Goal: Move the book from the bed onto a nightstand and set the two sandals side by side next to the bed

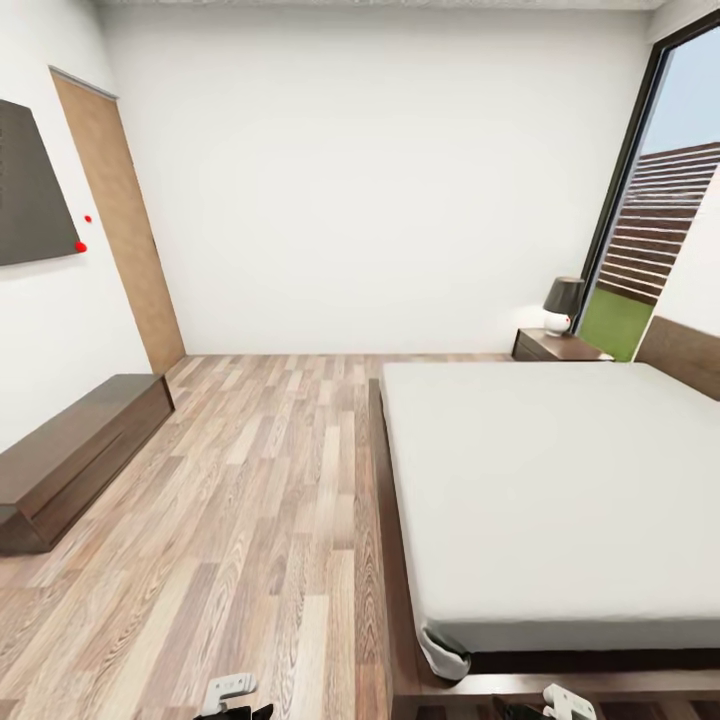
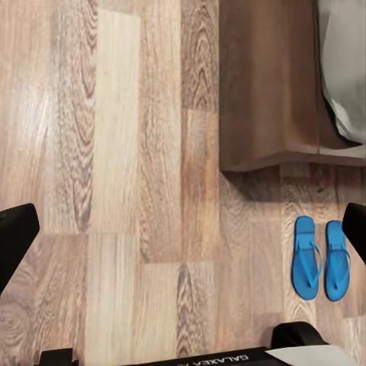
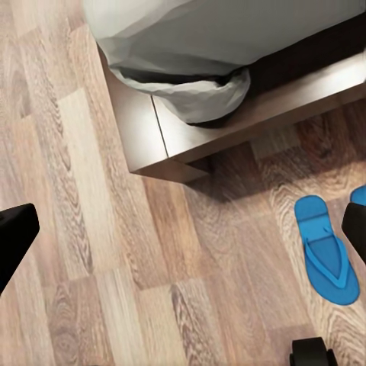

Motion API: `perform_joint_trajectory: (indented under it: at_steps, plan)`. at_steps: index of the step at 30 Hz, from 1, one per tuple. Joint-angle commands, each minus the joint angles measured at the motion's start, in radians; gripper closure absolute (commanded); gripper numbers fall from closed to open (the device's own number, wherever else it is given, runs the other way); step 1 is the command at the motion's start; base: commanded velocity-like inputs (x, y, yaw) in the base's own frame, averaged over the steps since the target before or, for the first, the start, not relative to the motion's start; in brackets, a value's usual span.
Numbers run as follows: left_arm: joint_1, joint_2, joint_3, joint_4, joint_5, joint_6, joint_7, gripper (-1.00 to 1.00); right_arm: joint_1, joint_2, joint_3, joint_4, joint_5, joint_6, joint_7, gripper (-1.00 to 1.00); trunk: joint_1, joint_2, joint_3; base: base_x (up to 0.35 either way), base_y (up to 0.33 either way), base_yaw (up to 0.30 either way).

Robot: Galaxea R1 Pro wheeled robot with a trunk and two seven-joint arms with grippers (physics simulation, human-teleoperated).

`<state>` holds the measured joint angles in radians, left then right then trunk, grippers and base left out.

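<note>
The bed (image 1: 560, 480), with its off-white mattress and dark wood frame, fills the right of the head view with nothing lying on it. A nightstand (image 1: 556, 346) with a dark-shaded lamp (image 1: 562, 300) stands beyond its far corner. The two blue sandals (image 2: 309, 258) (image 2: 336, 259) lie side by side on the floor just off the bed frame's corner (image 2: 267, 99). In the right wrist view one sandal (image 3: 326, 250) shows whole and the other's tip (image 3: 360, 194) peeks beside my finger. My left gripper (image 2: 183, 229) and right gripper (image 3: 183, 229) hang open above the floor, holding nothing. The book is out of view.
A long low dark cabinet (image 1: 75, 455) runs along the left wall under a dark wall panel (image 1: 35, 190). A wooden door (image 1: 120, 220) stands at the back left. A tall black-framed window (image 1: 660, 200) is at the right. Wood-plank floor (image 1: 250, 500) spreads between cabinet and bed.
</note>
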<state>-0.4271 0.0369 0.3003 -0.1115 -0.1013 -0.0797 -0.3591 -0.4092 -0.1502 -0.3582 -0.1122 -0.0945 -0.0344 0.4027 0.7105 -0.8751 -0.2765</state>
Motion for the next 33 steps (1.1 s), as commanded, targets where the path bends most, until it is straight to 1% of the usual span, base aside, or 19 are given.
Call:
perform_joint_trajectory:
  at_steps: [1, 6, 14, 33]
  plan:
    - [-0.001, 0.0, 0.008, 0.001, -0.011, -0.005, -0.003, -1.0, -0.001, -0.001, 0.003, 0.002, -0.01, -0.002, 0.004, -1.0, 0.0, -0.001, 0.0, 0.0, 0.0, 0.0]
    - [-0.001, 0.0, 0.008, 0.001, -0.011, -0.005, -0.003, -1.0, -0.001, -0.001, 0.003, 0.002, -0.01, -0.002, 0.004, -1.0, 0.0, -0.001, 0.008, 0.0, 0.0, 0.0]
    - [-0.001, 0.001, 0.008, 0.001, -0.011, -0.005, -0.003, -1.0, -0.002, -0.001, 0.004, 0.002, -0.008, -0.002, 0.004, -1.0, 0.0, -0.001, 0.01, 0.0, 0.0, -0.039]
    - [-0.001, 0.0, 0.008, 0.001, -0.009, -0.005, -0.003, -1.0, -0.001, -0.001, 0.003, 0.002, -0.009, -0.002, 0.004, -1.0, 0.0, -0.001, 0.016, 0.0, 0.0, -0.248]
